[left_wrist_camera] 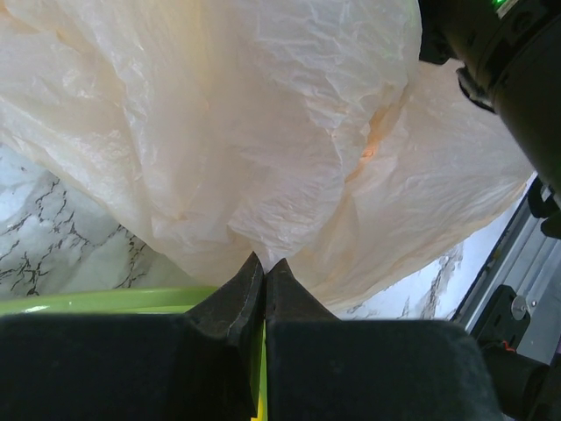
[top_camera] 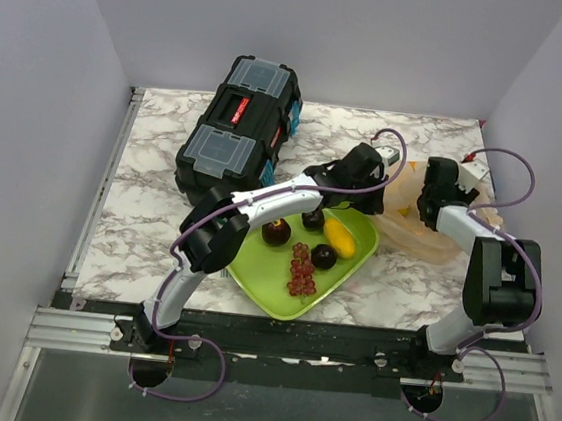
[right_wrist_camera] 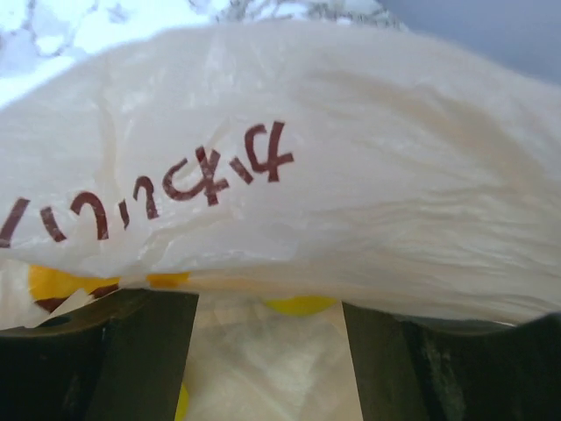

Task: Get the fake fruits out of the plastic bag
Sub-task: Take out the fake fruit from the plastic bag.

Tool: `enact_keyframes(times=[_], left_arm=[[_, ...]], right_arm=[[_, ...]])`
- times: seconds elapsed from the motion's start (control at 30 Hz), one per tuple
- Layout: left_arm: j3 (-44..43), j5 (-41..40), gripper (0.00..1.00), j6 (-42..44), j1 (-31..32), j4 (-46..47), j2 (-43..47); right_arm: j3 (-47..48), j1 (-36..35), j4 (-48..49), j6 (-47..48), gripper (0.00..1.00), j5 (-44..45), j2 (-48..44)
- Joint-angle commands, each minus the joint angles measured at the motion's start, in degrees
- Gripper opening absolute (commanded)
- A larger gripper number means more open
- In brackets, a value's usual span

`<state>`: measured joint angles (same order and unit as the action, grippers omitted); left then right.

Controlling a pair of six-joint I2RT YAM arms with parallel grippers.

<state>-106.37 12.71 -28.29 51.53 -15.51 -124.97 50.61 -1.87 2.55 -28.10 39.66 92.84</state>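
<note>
Top external view: plastic bag (top_camera: pixel 405 224) lies on the counter (top_camera: pixel 151 207), touching the right side of the green tray (top_camera: pixel 255 270), which holds fake fruits (top_camera: pixel 302 268). Left tool (left_wrist_camera: pixel 264 263), fingers together, pinches a bag fold at the tray's edge. Right tool (right_wrist_camera: pixel 270 307) stands apart under the bag film; yellow fruit shows inside the bag.
</note>
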Motion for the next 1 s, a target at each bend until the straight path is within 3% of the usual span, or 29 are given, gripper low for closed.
enact_keyframes(times=[0.0, 0.07, 0.4, 0.63, 0.97], left_arm=[[0.5, 0.8, 0.00, 0.7, 0.0, 0.6, -1.2], [0.5, 0.9, 0.00, 0.7, 0.0, 0.6, -1.2], [1.3, 1.2, 0.00, 0.8, -0.7, 0.9, -0.8], [1.0, 2.0, 0.00, 0.4, -1.1, 1.1, -1.2], [0.7, 2.1, 0.00, 0.4, -1.5, 0.8, -1.2]], right_arm=[[3.1, 0.2, 4.7, 4.6, 0.69, 2.9, 1.2], [4.1, 0.4, 5.8, 5.9, 0.74, 3.5, 3.0], [5.1, 1.5, 4.5, 3.5, 0.75, 0.8, 8.9], [7.9, 2.5, 3.8, 5.5, 0.81, -0.3, 13.2], [17.9, 3.6, -13.1, 0.4, 0.84, -3.2, 20.7]])
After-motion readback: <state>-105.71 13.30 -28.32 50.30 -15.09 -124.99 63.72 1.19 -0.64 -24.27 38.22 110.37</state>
